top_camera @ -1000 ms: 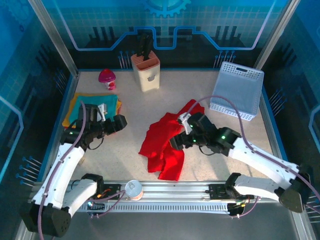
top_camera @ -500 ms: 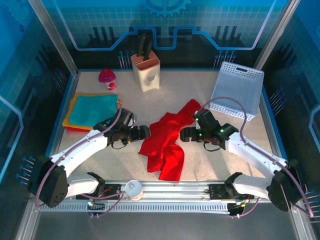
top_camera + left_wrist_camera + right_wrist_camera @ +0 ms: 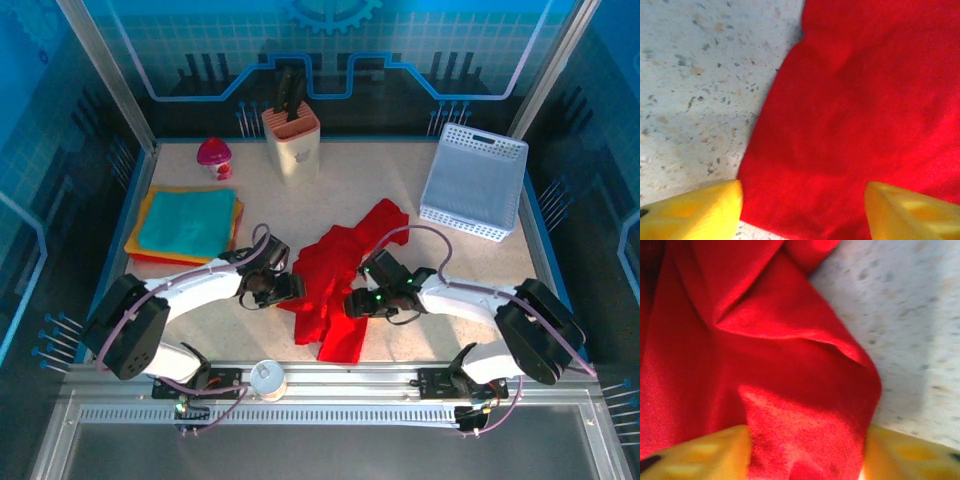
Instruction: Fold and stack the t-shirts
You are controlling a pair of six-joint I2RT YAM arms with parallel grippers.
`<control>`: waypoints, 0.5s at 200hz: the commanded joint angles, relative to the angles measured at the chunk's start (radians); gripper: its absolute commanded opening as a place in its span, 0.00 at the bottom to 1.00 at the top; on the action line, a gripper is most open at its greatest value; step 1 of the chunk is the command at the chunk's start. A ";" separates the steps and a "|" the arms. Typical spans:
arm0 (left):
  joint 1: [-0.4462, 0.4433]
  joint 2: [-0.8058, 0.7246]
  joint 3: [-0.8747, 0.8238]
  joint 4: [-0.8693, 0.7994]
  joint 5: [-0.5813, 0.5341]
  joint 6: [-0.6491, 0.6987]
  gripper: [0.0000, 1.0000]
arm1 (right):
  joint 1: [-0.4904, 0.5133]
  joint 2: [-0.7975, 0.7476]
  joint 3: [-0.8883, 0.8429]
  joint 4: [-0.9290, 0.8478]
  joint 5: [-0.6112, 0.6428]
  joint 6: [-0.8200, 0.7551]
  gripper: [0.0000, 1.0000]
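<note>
Left gripper (image 3: pixel 800 212) jaws part open, straddling the left edge of the crumpled bright red cloth t-shirt (image 3: pixel 335 270), which lies flat at centre, near side; nothing clamped. Right gripper (image 3: pixel 805 450) jaws half apart, a shirt fold bunched between them touching both fingers; cannot tell if gripped.

Robot lab test cell.
Fenced by metal posts (image 3: pixel 105 75) and blue gear-printed panels (image 3: pixel 400 35) at 12 o'clock; mounting rail (image 3: pixel 350 375) at 6 o'clock.
</note>
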 commanded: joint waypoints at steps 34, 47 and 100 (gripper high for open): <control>-0.010 0.019 0.020 0.051 -0.073 -0.028 0.19 | -0.008 -0.084 0.000 -0.046 0.155 0.053 0.05; -0.005 0.003 0.040 0.024 -0.096 -0.011 0.09 | -0.043 -0.147 -0.001 -0.102 0.199 0.032 0.00; 0.164 -0.179 0.174 -0.248 -0.110 0.146 0.00 | -0.329 -0.375 -0.016 -0.244 0.173 -0.079 0.00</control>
